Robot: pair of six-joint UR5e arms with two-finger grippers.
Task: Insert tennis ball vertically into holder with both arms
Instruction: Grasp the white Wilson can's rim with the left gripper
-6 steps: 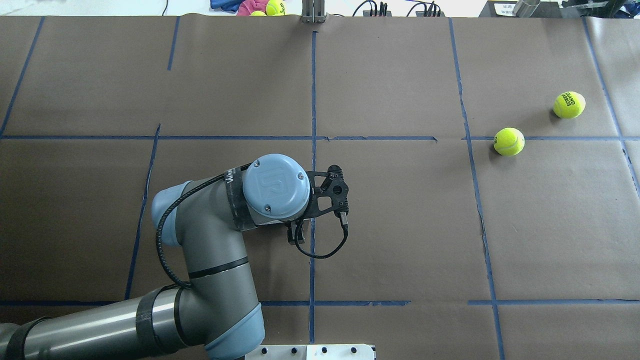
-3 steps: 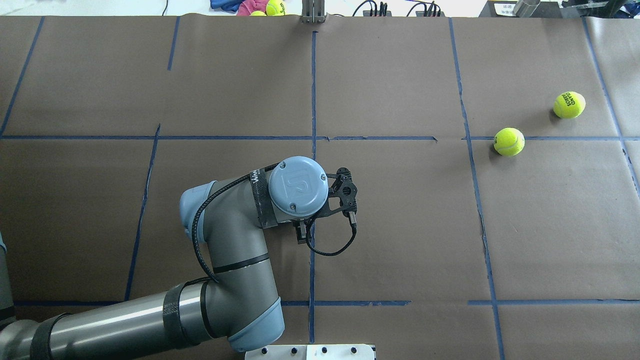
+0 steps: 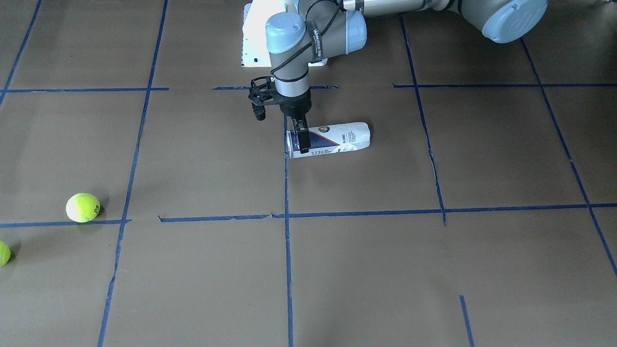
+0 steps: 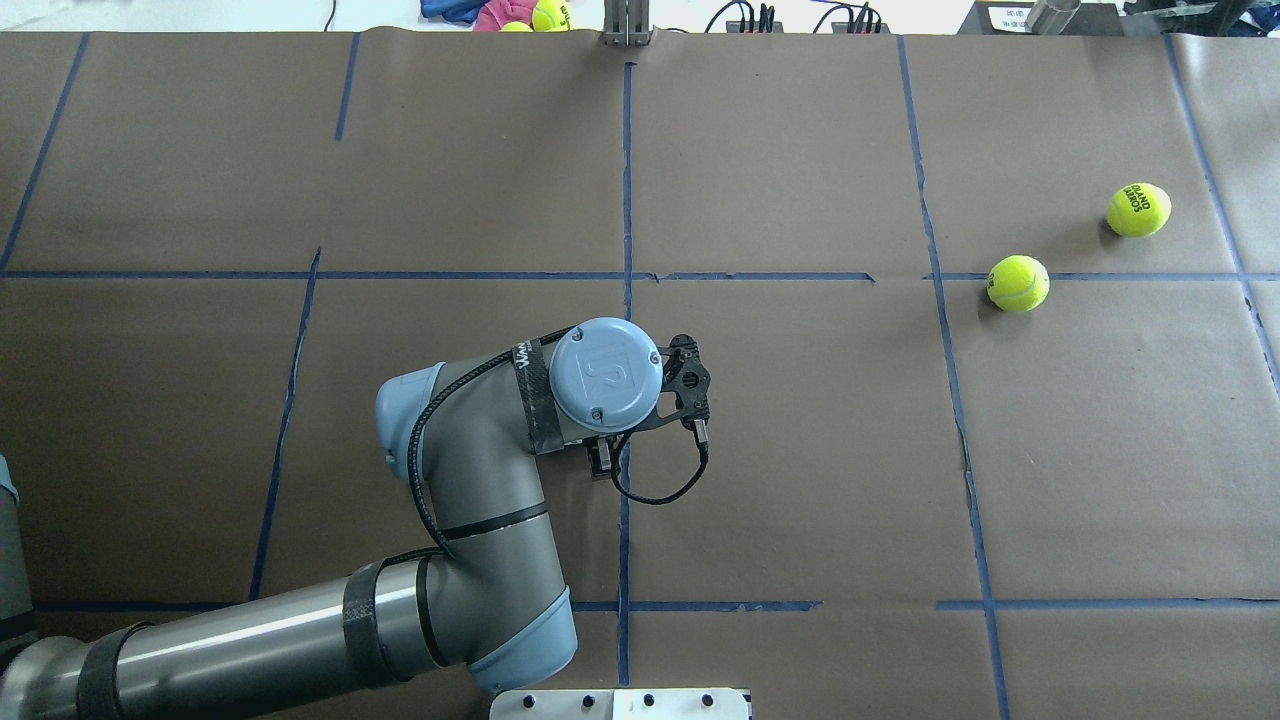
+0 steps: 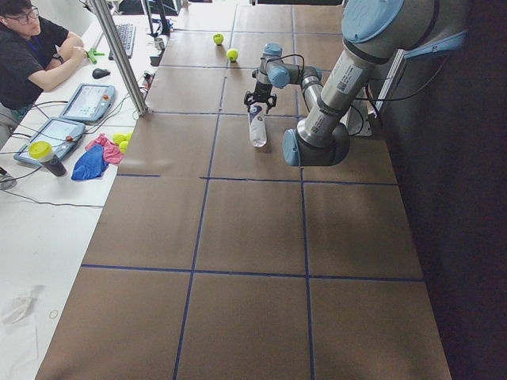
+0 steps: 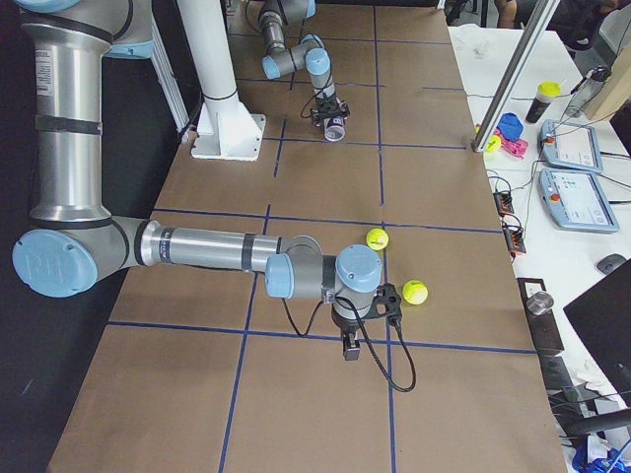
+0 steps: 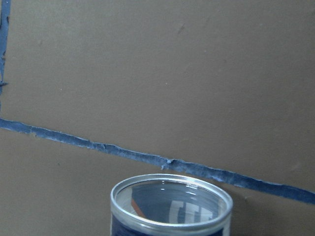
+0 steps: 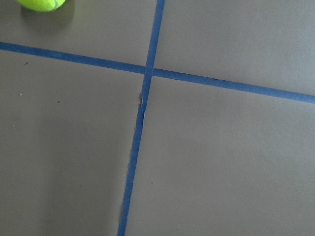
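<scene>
The holder (image 3: 344, 137), a white Wilson can, lies on its side at the table's middle with its metal-rimmed mouth (image 7: 171, 204) toward the robot's right. It is hidden under the arm in the overhead view. My left gripper (image 3: 300, 140) points straight down, open, straddling the can near its mouth. Two tennis balls (image 4: 1018, 283) (image 4: 1138, 209) rest at the table's right. My right gripper (image 6: 347, 347) shows only in the exterior right view, low over a tape cross near the balls. I cannot tell whether it is open or shut.
The white pedestal base (image 6: 229, 133) stands at the robot's side of the table. Blue tape lines (image 4: 626, 200) grid the brown table cover. Spare balls and cloths (image 4: 550, 14) lie beyond the far edge, where a person (image 5: 32, 47) sits at a bench.
My left arm has swung to the right and sunk lower over the can, with only a small shift in the last half second. The two balls have not moved.
</scene>
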